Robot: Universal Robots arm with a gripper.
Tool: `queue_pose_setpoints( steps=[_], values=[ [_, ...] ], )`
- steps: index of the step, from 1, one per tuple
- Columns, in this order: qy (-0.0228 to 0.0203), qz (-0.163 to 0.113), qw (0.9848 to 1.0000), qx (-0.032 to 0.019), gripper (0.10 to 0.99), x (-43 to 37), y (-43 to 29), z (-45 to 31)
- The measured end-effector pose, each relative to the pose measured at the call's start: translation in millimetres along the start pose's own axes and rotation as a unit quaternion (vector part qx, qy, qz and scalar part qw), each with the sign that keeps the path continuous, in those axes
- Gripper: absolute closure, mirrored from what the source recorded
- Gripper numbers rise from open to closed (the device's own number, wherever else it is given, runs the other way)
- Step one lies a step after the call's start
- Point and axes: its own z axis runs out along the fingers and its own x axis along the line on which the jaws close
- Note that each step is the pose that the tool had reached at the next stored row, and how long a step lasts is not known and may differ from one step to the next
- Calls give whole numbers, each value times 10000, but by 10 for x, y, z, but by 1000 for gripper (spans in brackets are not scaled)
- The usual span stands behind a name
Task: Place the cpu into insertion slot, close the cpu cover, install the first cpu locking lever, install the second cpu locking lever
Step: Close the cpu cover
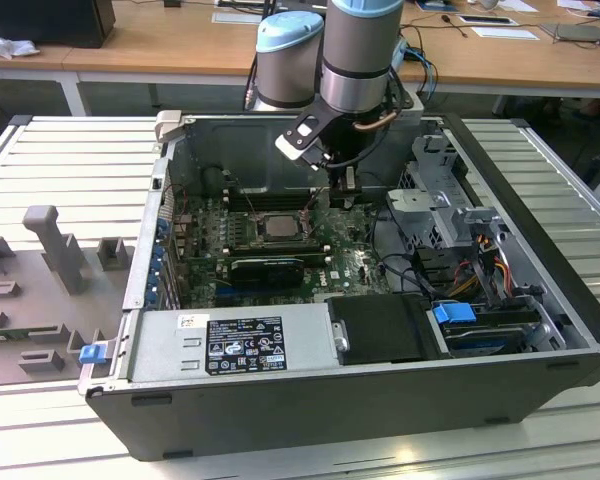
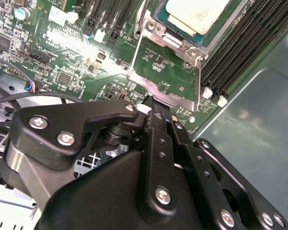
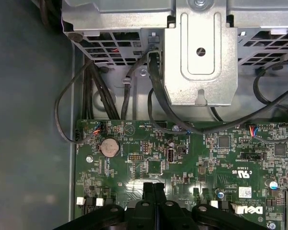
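On the slatted desk (image 1: pixel 560 170), the cpu (image 2: pixel 197 14) sits in the insertion slot (image 2: pixel 175 42); the clenched claw (image 2: pixel 152 108) touches the seemingly unclosed cpu cover (image 2: pixel 175 97).

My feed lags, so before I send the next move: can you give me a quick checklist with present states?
1. Chip sitting in the socket: ok, it lies flat inside the metal surround.
2. Cover closed over the chip: not ok, it stands open, and bare board shows through its window.
3. Fingers at the cover's free edge: ok, their tips meet it.
4. Fingers closed: ok, pressed together in both wrist views.
5. Cover edge actually pinched between them: cannot tell.
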Motion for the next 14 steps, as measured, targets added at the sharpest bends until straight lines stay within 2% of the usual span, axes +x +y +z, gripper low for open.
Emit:
queue_pose_setpoints(
  steps=[10,14],
  values=[
    [3,1,10000,0,980,0,-67,-2],
    [8,1,10000,0,980,1,-181,-6]
  ],
)
